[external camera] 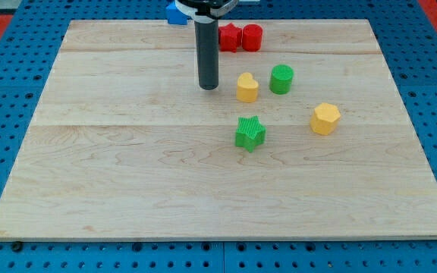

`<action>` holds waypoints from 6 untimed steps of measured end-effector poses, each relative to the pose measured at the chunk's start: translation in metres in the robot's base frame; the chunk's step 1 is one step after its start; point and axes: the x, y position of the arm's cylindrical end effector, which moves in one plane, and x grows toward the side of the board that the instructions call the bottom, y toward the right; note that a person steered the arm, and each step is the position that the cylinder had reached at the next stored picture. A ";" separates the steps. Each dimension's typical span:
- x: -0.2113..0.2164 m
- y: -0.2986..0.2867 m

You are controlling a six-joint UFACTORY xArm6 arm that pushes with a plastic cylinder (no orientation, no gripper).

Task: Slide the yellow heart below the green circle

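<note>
Landmark: green circle. The yellow heart stands just beside it on the view's left, slightly lower. My tip rests on the bench left of the heart, apart from it; this hand is a bare rod and holds nothing. Green star lies below the circle, yellow hexagon lower right. Two red blocks above are just right of the rod; a blue block is cut off, shape unclear.

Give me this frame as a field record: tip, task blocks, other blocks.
tip: my tip on the board, just left of the yellow heart, small gap
target: green circle, right of the heart, slightly higher
heart vs target: beside it, not yet below
others: green star; yellow hexagon; two red blocks at top edge; blue block, partly hidden
</note>
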 end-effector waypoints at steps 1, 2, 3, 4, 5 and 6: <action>0.014 -0.002; -0.001 -0.006; -0.011 0.020; 0.009 0.051; 0.022 0.051; 0.022 0.072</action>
